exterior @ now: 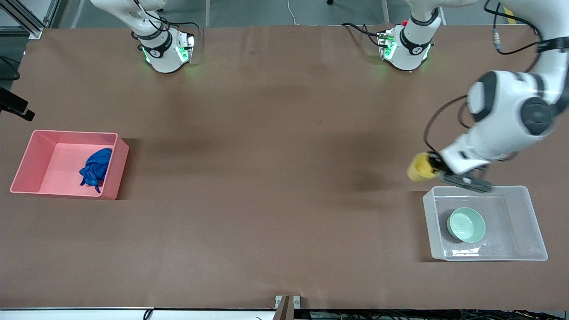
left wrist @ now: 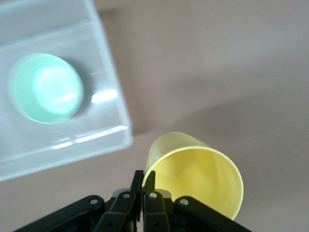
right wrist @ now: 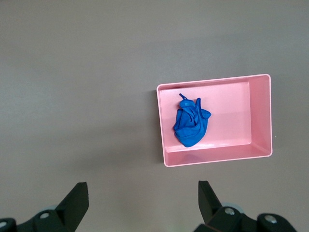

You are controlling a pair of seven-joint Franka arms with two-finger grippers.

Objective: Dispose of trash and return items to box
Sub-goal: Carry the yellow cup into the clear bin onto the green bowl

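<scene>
The left gripper [left wrist: 143, 189], fingers closed on the small yellow plastic cup's [exterior: 421, 167] rim, hovers over the tabletop [exterior: 275, 200] beside the translucent clear plastic box's [exterior: 529, 209] corner; the right gripper [right wrist: 143, 205] waits, fingers wide apart and empty.

The left end effector [exterior: 438, 168] hides part of the yellow cup [exterior: 420, 168]. At 9 o'clock, the clear box [left wrist: 58, 140] is cut off.

Blue wad [exterior: 94, 171] in pink bin [exterior: 35, 151]; green bowl [exterior: 466, 225] in tub [exterior: 529, 222]; cup [exterior: 421, 167] prob. airborne.
</scene>
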